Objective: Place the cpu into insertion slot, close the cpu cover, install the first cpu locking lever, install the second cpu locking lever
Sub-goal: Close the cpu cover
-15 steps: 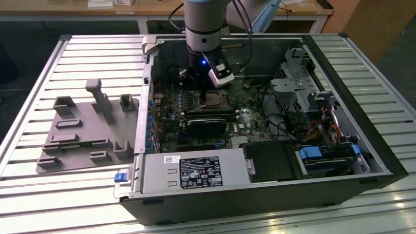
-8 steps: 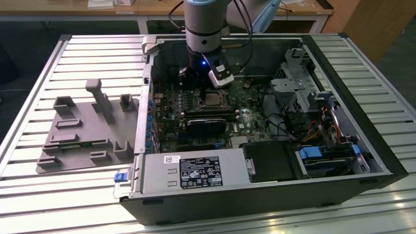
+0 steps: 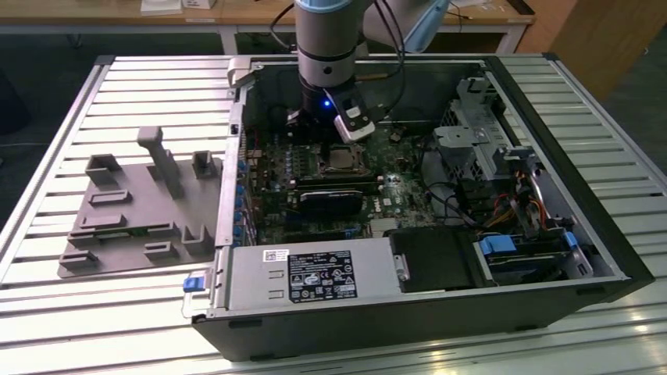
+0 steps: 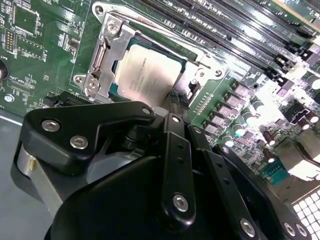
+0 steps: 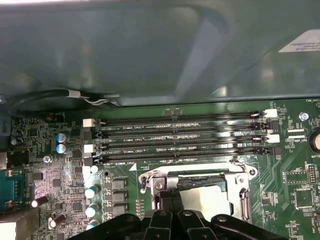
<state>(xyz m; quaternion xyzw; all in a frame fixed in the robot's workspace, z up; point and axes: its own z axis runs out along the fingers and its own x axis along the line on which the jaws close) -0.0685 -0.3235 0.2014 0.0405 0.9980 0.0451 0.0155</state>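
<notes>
Silvery-beige chip [image 4: 150, 75] not yet seated in the slot [image 4: 114, 90] on the green board [image 4: 40, 75], inside the open computer case [image 3: 438, 312]. Metal cover [image 4: 102, 55] still open, not over the chip. Pincer [image 5: 170, 204] drawn narrow, poised at one edge of the chip; contact there: cannot tell. Case lying on its side on the slatted bench [image 3: 62, 328], beside a grey fixture [image 3: 125, 226].

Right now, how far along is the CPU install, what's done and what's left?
Done: nothing yet; the cpu is still being placed into the insertion slot, and the cpu cover is still open. In hand: the gripper is at the cpu's edge. Left: seating the cpu, closing the cover, then the two locking levers, though whether either is latched cannot be told.
</notes>
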